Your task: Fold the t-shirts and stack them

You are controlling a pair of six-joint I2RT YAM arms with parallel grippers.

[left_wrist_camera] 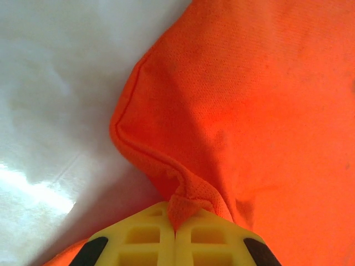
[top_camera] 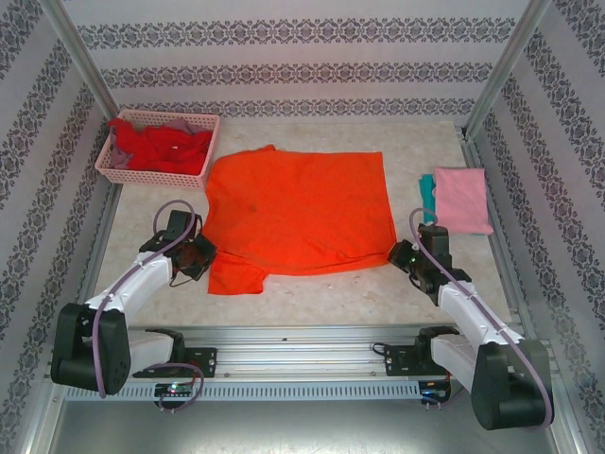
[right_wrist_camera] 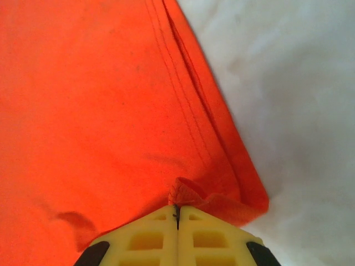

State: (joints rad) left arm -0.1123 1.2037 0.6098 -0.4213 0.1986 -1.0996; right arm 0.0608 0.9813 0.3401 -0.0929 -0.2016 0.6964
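Bright even light, soft shadows, glare on table (left_wrist_camera: 33, 194), wrist views slightly soft

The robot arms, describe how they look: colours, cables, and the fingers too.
Both the left arm and right arm have white link shells between bulky black joint housings, and a lilac cable loops along each. Their black bases bolt to a silver slotted rail. The left gripper and right gripper have yellow plastic fingers with square cut-out pockets and black patches at the outer corners.

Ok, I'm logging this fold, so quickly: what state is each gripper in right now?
Left gripper: closed, pinching a bunched edge of the orange t-shirt.
Right gripper: closed, pinching the orange t-shirt near its hem corner.
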